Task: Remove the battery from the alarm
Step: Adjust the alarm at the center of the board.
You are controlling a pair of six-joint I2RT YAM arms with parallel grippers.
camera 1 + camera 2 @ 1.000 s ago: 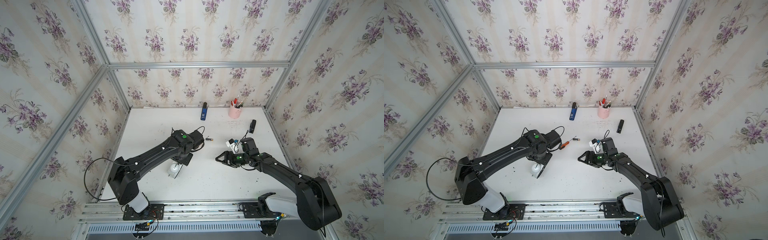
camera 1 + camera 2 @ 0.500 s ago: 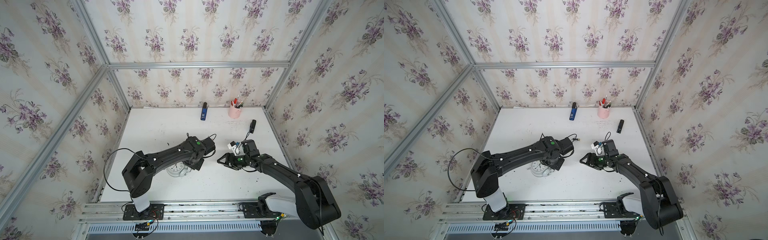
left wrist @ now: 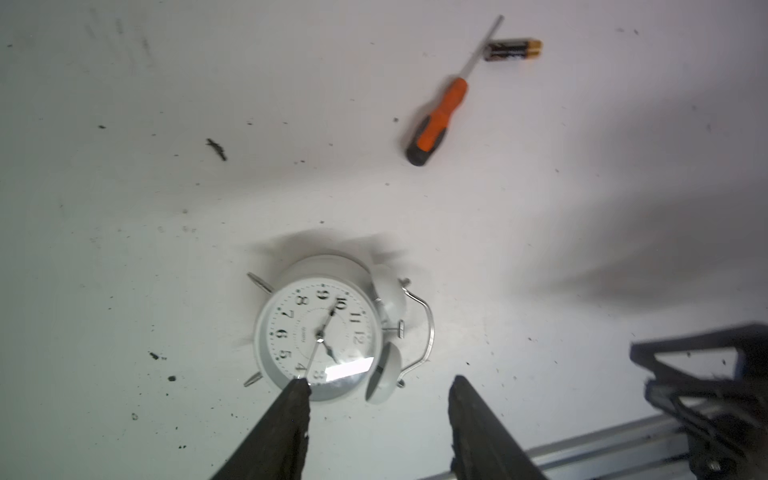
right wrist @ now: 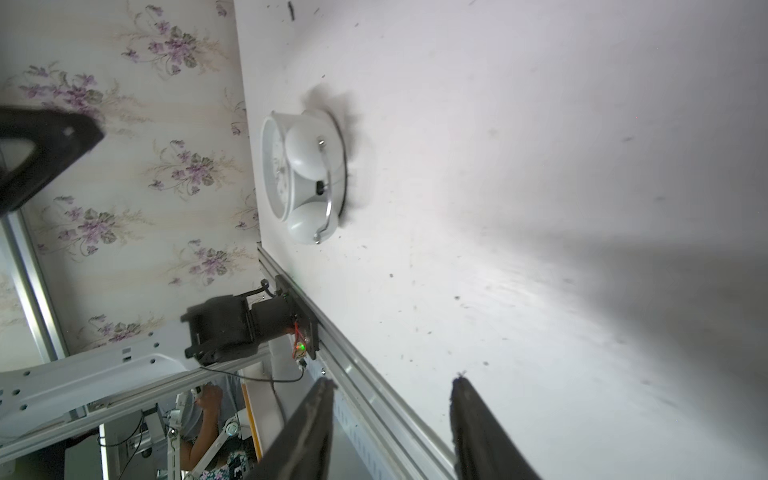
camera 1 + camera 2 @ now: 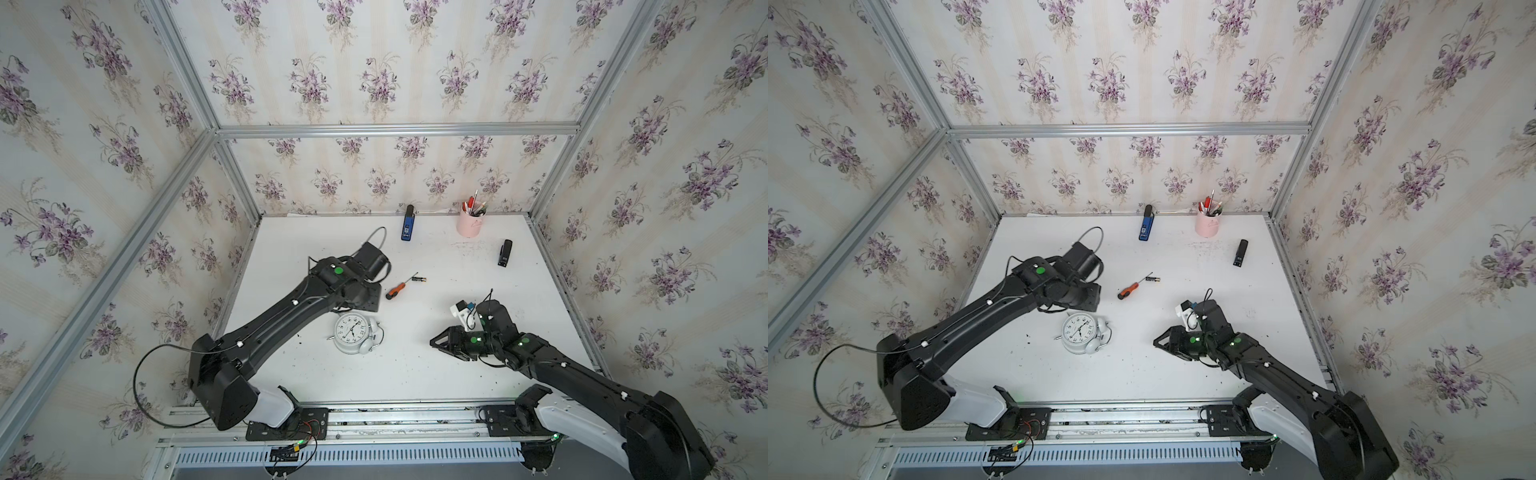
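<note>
Numerals 1 to 12 in black on dial of round white twin-bell alarm clock (image 3: 320,336), smaller print unreadable. Left gripper (image 3: 379,382) parted and empty, high above the clock; right gripper (image 4: 394,380) parted and empty too, well apart. Clock flat on its black back on scuffed white table (image 3: 166,208), dial up. Small black cylindrical battery (image 3: 513,50) with copper end loose on table, against steel shaft of orange-and-black-handled screwdriver (image 3: 440,116).

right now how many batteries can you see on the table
1. The battery lies beside the screwdriver shaft near its tip, farther back than the clock. Any inside the clock would be hidden.
</note>
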